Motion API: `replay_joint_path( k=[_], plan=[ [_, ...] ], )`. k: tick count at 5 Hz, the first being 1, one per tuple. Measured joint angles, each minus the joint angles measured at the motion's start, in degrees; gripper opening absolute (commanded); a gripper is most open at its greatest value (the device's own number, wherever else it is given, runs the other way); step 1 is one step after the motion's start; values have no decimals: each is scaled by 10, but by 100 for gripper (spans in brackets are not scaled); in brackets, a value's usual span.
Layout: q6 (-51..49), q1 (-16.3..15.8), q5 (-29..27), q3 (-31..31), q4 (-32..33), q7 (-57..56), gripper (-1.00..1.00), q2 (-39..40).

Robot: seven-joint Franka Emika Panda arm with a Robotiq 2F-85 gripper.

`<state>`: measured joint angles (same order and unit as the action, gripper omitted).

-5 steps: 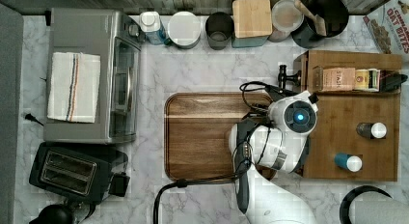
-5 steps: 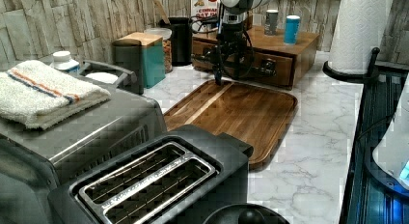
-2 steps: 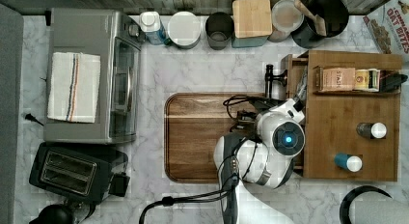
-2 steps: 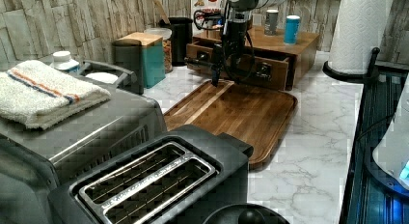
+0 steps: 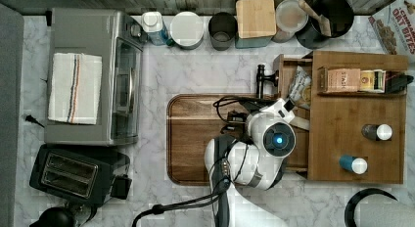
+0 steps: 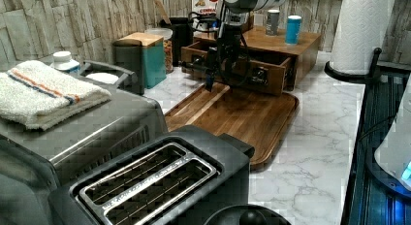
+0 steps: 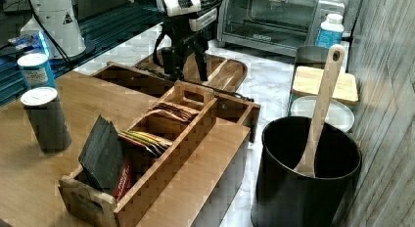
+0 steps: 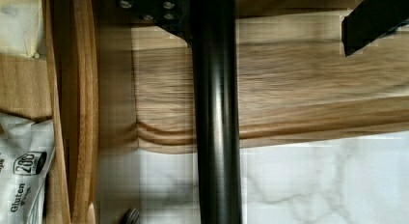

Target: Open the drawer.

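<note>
One drawer is seen standing partway out of the wooden cabinet, drawn towards the top view's left so that its front overhangs the edge of the darker wooden board lying on the marble counter. Packets are exposed in the open compartment. In the left view the drawer front is shown projecting from the cabinet body, above the far end of the board.

The gripper is held pointing down at the drawer's long black bar handle, just in front of the drawer front. In the wrist view the bar is seen passing between the two fingers: one finger is pressed right against the bar, while the other is set well apart from it, so the claw is spread open and not clamped on the handle. In the right view the gripper is seen beyond the drawer's far wall, over the board.
</note>
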<state>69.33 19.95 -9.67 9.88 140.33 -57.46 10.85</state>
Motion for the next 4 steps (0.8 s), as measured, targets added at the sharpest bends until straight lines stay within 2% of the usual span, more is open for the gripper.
replay_joint_path(
  k=[1, 3, 4],
  plan=[
    [-10, -11, -5, 18, 0, 0, 100, -2],
    [-16, -77, 18, 20, -8, 195, 100, 1],
    [-28, -99, 17, 19, -15, 200, 100, 2]
  ],
)
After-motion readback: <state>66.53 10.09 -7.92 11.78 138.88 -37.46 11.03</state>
